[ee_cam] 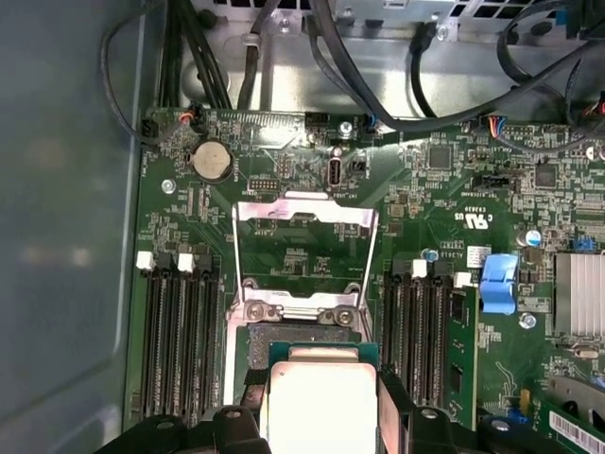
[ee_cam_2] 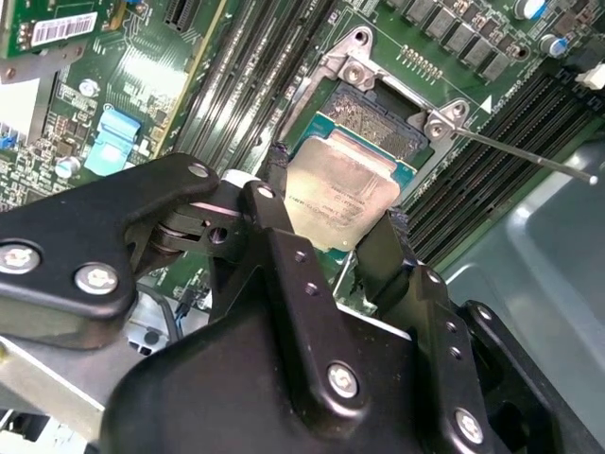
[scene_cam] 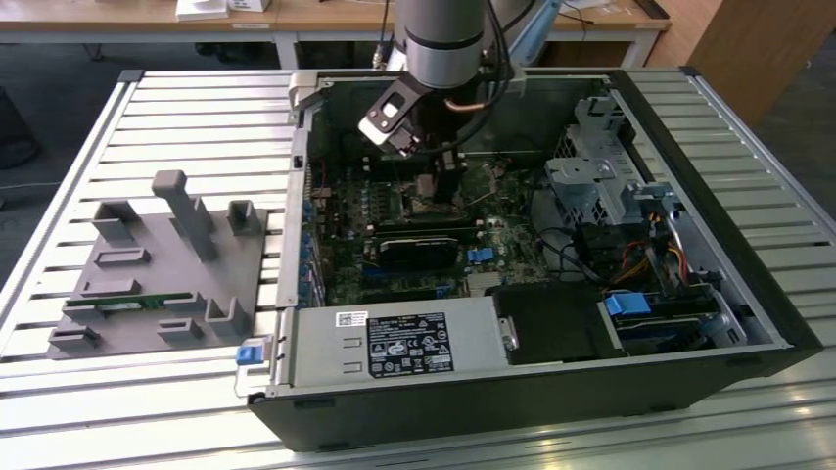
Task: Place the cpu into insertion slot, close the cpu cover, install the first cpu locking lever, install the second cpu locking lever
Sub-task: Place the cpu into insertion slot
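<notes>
1. Looking down through both wrist views, I see the gripper [ee_cam_2: 336, 194] pinching the cpu [ee_cam_2: 345, 194] by two opposite edges, one black finger [ee_cam_2: 274, 227] on each side and the pale metal top facing up.
2. The cpu [ee_cam: 321, 397] hangs over the insertion slot [ee_cam: 258, 345] and hides much of it. Part of the slot's dark centre [ee_cam_2: 378, 118] shows past the chip's far edge. I cannot tell whether the chip touches the socket.
3. In the first wrist view, the cpu cover [ee_cam: 302, 216] is swung open. Its silvery frame stands clear of the slot, and green motherboard [ee_cam: 435, 189] shows through its window.
4. In the second wrist view, a thin locking lever [ee_cam_2: 520, 151] is unlatched and sticks out from the socket corner across the black memory slots [ee_cam_2: 492, 142].
5. In the exterior view, the arm [scene_cam: 438, 39] reaches down into the open computer case [scene_cam: 523, 392]. The case lies on a slatted table [scene_cam: 78, 127], with a grey fixture tray [scene_cam: 163, 269] beside it on the exterior view's left.
</notes>
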Robot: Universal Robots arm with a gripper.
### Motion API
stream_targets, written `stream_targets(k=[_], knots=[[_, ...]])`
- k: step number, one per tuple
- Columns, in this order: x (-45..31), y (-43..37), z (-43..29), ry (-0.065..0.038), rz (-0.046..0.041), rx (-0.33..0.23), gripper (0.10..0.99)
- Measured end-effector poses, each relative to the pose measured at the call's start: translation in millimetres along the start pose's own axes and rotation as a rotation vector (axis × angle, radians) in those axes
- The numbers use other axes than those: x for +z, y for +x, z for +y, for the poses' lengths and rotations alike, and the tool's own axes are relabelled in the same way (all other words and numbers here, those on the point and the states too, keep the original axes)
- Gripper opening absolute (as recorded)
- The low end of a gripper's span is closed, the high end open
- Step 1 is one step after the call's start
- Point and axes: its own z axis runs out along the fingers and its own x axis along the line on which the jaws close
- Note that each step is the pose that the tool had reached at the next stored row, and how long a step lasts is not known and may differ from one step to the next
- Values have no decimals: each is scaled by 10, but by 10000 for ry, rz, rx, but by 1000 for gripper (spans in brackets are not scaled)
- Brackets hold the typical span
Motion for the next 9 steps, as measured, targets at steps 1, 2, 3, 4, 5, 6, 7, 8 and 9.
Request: stream_targets(k=[1, 2, 3, 4, 5, 6, 7, 8, 9], knots=[[4, 0, -7, 0, 1, 0, 541], [10, 1, -14, -1, 2, 1, 541], [17, 2, -18, 0, 1, 1, 541], [28, 4, -19, 0, 2, 0, 541], [40, 7, -21, 1, 1, 0, 541], [53, 11, -21, 3, 2, 0, 541], [66, 15, -22, 7, 1, 1, 541], [77, 18, -23, 9, 1, 0, 541], [84, 22, -23, 11, 1, 1, 541]])
